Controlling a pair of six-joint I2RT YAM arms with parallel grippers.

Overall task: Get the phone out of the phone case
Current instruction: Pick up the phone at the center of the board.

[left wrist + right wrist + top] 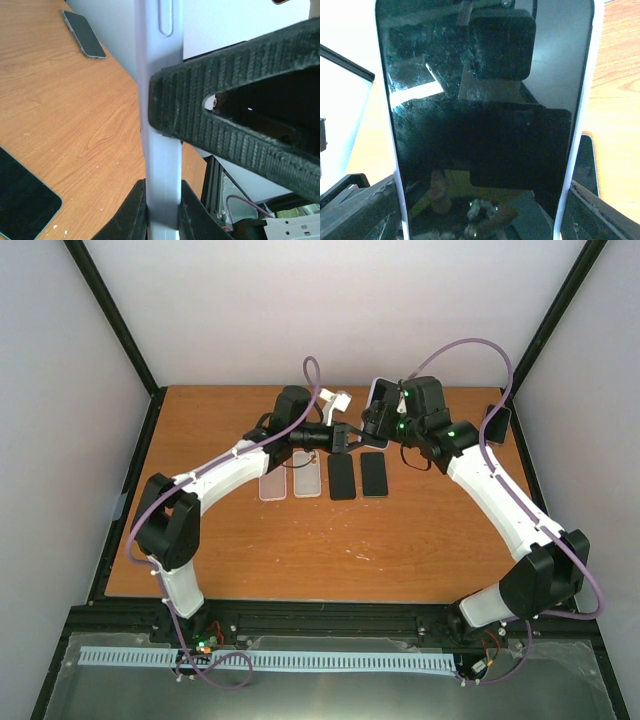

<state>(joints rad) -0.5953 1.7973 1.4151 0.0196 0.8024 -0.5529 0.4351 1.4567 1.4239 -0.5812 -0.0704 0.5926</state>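
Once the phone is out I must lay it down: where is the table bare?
Bare: the near table strip between the arms, and the back left corner. Crowded: back middle, where left gripper and right gripper hold the cased phone by the row of clear cases and phones.

Bright, even light from above; the white walls (pixel 330 310) nearly wash out, the counter (pixel 300 540) shows faint shadows. Close up, the phone (pixel 485 125) screen throws smudgy reflections and the phone case (pixel 160 165) edge looks soft.

Left claw (pixel 350 436) pinched shut, right claw (pixel 379 416) seemingly clamped wide, both nearly tip to tip
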